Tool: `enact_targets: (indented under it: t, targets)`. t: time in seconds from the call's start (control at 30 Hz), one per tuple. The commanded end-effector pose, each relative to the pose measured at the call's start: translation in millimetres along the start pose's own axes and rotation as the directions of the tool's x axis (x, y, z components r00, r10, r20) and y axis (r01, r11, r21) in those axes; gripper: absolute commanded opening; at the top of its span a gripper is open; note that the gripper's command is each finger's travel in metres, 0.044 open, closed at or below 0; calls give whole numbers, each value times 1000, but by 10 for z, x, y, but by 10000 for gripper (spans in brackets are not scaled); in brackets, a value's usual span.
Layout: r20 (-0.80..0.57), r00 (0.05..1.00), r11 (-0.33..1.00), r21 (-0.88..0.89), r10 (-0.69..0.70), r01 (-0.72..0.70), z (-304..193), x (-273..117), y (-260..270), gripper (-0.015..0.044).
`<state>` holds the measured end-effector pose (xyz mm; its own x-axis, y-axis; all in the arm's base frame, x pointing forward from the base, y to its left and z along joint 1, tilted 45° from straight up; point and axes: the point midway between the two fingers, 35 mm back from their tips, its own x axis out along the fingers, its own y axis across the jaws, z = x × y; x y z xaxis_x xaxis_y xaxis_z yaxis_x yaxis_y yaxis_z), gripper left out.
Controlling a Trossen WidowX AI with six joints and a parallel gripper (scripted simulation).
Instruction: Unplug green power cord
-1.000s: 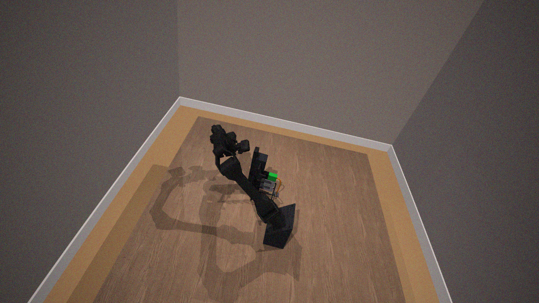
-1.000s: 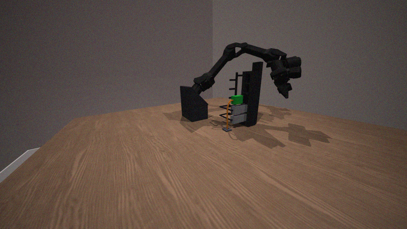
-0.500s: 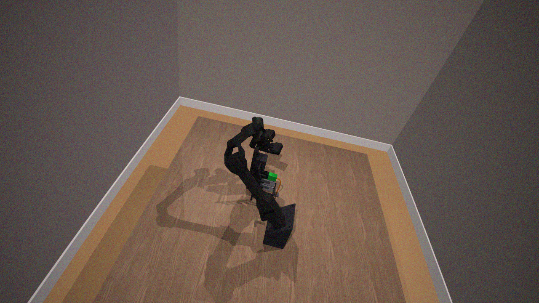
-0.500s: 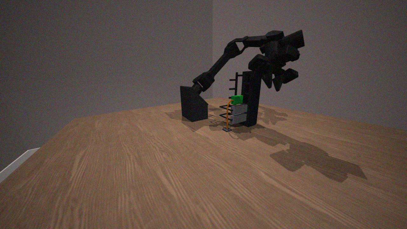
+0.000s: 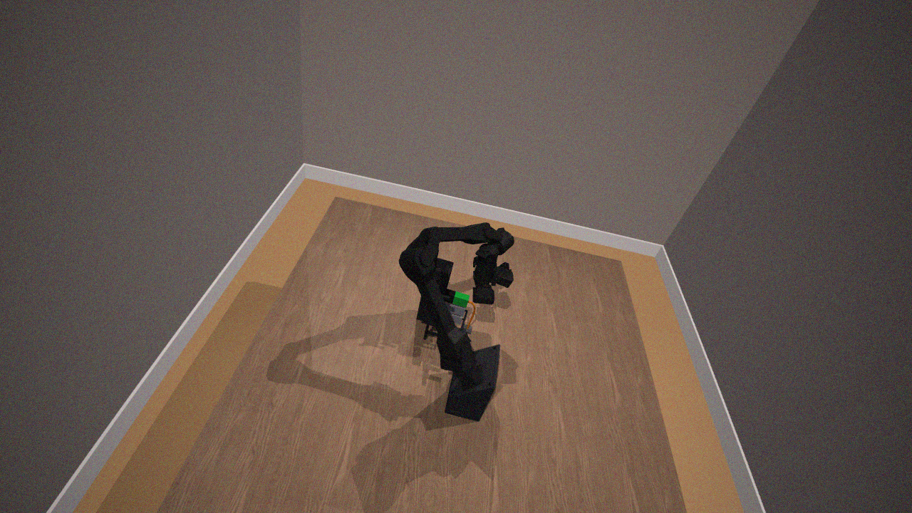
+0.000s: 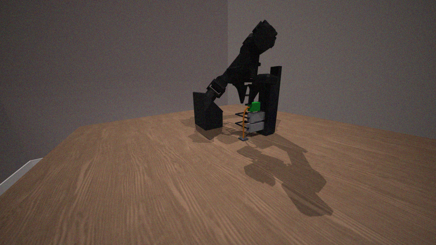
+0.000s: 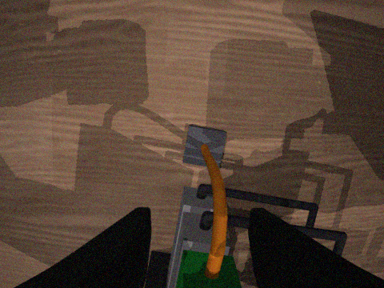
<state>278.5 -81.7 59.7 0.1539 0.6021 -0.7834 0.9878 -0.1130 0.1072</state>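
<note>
- Green plug (image 5: 461, 299) (image 6: 253, 106) (image 7: 194, 272): bottom centre in wrist view; exterior alone shows it above two grey blocks (image 6: 255, 121), right of centre.
- End effector (image 5: 484, 271) (image 6: 246, 102) (image 7: 200, 220): moderately open, unladen; fingertips indistinct from top.
</note>
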Motion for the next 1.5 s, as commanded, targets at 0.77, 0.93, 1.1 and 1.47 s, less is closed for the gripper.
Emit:
enact_targets:
  t: [0.77, 0.93, 1.1, 1.47]
  targets:
    - [-99, 995, 985, 172, 10, 7, -174, -2, -89, 160]
    - [-99, 995, 985, 172, 10, 7, -255, -10, -76, 160]
    - [-100, 995, 985, 172, 10, 7, -336, -18, -65, 160]
    - [-101, 995, 985, 172, 10, 7, -427, -19, -55, 160]
